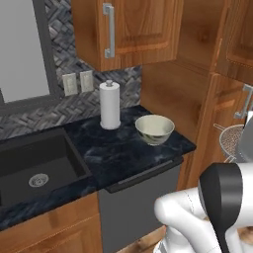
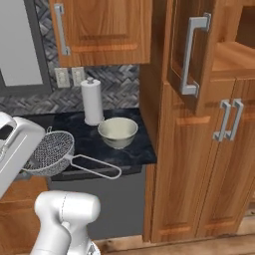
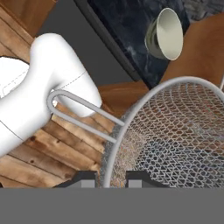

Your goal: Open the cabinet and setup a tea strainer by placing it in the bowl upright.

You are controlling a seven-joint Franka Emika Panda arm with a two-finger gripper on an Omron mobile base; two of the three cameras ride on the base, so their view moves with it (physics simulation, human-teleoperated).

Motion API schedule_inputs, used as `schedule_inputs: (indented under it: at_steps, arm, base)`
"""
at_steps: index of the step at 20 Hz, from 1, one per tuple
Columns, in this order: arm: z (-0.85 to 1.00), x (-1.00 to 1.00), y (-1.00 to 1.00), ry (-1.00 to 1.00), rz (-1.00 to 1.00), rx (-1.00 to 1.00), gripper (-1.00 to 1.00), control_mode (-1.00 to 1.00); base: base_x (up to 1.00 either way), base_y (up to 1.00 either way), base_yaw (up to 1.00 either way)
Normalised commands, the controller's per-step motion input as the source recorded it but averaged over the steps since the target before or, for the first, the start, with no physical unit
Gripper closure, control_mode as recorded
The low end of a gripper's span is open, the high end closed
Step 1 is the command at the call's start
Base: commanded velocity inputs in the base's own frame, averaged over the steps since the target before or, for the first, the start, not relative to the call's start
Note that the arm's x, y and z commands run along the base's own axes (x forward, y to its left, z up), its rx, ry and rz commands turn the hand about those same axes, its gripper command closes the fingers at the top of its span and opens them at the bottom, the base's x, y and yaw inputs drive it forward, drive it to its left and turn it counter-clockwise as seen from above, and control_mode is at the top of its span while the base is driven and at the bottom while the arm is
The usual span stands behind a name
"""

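Strainer in hand, bowl ahead on the counter.

The gripper (image 3: 105, 177) has its jaws closed on the rim of the one strainer (image 2: 50, 152), held in the air short of the counter; I'd carry it over the one bowl (image 2: 118, 132) and lower it mesh-down, level, before letting go. Beyond: one towel roll (image 2: 92, 102), and the cabinet (image 2: 187, 55) door standing open.

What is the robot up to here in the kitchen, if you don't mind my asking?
The robot's claw is shut on the rim of the tea strainer and holds it in the air, out in front of the counter. The tall cabinet door is already open. The bowl sits on the counter beside the paper towel roll, with nothing in it yet.
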Motion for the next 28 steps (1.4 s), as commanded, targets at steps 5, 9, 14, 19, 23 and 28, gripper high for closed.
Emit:
schedule_inputs:
  at_steps: [5,9,14,19,23,28]
  arm:
    - [0.00,0.00,0.00,0.00,0.00,0.00,1.00,1.00]
    - [0.00,0.00,0.00,0.00,0.00,0.00,1.00,1.00]
    - [0.00,0.00,0.00,0.00,0.00,0.00,1.00,1.00]
    - [0.00,0.00,0.00,0.00,0.00,0.00,1.00,1.00]
    - [0.00,0.00,0.00,0.00,0.00,0.00,1.00,1.00]
    - [0.00,0.00,0.00,0.00,0.00,0.00,1.00,1.00]
  base:
    - [0.46,0.37,-0.22]
    - [0.49,0.36,-0.21]
    - [0.39,0.37,-0.15]
    - [0.25,0.43,-0.13]
    - [0.49,0.24,-0.09]
    - [0.48,0.27,-0.09]
